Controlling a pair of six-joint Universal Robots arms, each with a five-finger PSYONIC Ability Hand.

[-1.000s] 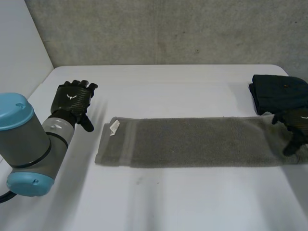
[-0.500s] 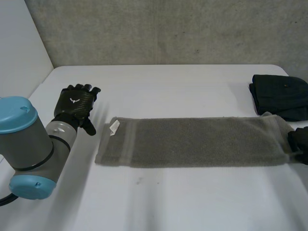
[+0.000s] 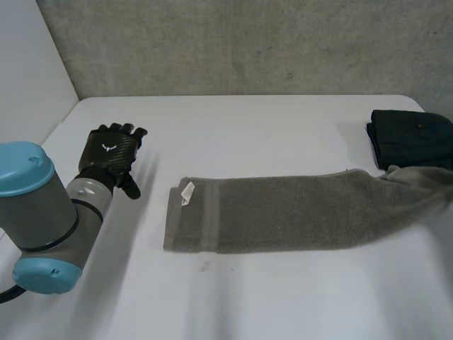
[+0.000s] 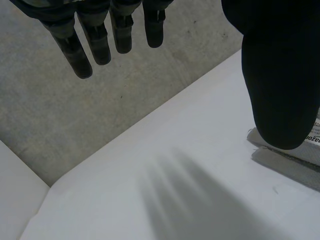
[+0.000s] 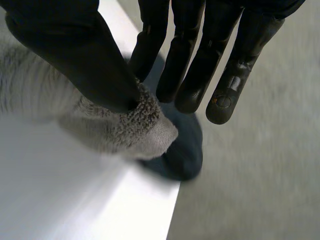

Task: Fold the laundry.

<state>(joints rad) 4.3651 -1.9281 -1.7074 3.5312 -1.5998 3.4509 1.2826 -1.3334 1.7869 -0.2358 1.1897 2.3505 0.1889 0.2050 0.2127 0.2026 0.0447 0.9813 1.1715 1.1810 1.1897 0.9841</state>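
Note:
A long grey towel (image 3: 283, 212), folded lengthwise, lies across the white table (image 3: 283, 297), with a white label at its left end. Its right end is lifted off the table at the table's right side. In the right wrist view my right hand (image 5: 75, 50) pinches that end of the towel (image 5: 125, 130) between thumb and fingers. My left hand (image 3: 110, 152) hovers open over the table, left of the towel and apart from it. In the left wrist view its fingers (image 4: 100, 35) are straight, with the towel's left end (image 4: 295, 156) just past the thumb.
A dark folded garment (image 3: 410, 138) lies at the table's back right, close behind the towel's lifted end, and the same garment (image 5: 182, 150) lies under my right hand's fingertips at the table's edge. A grey wall rises behind the table.
My right hand has closed on the towel's right end, lifted it and pulled it right, out past the table's side. The whole towel slid right. The left hand barely moved.

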